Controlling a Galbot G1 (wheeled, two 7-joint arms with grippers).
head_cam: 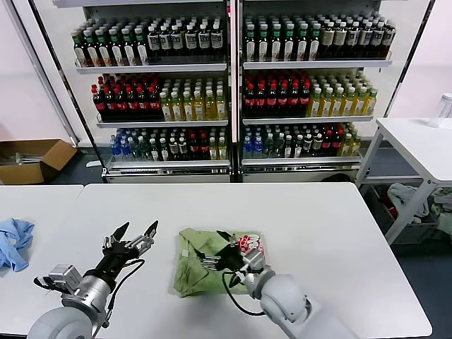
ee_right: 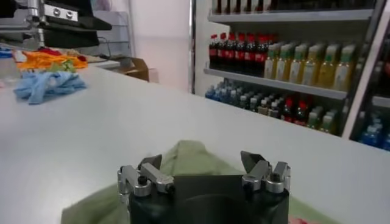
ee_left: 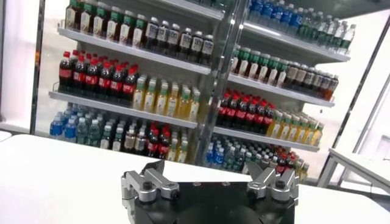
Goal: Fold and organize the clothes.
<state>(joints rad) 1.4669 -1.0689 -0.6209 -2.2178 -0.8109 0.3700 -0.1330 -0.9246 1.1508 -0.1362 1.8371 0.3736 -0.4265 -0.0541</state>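
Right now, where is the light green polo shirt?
In the head view, the light green polo shirt lies folded near the middle of the white table, under the open right gripper, with the open left gripper to its left.

bg: drink shelves (head_cam: 229, 85) | white table (head_cam: 296, 212) | cardboard box (head_cam: 32, 159)

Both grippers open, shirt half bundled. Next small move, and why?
Probably lower the right gripper onto the shirt and pinch its near edge: it hangs open right over the crumpled fabric, holding nothing. The left gripper waits open beside it, above bare table.
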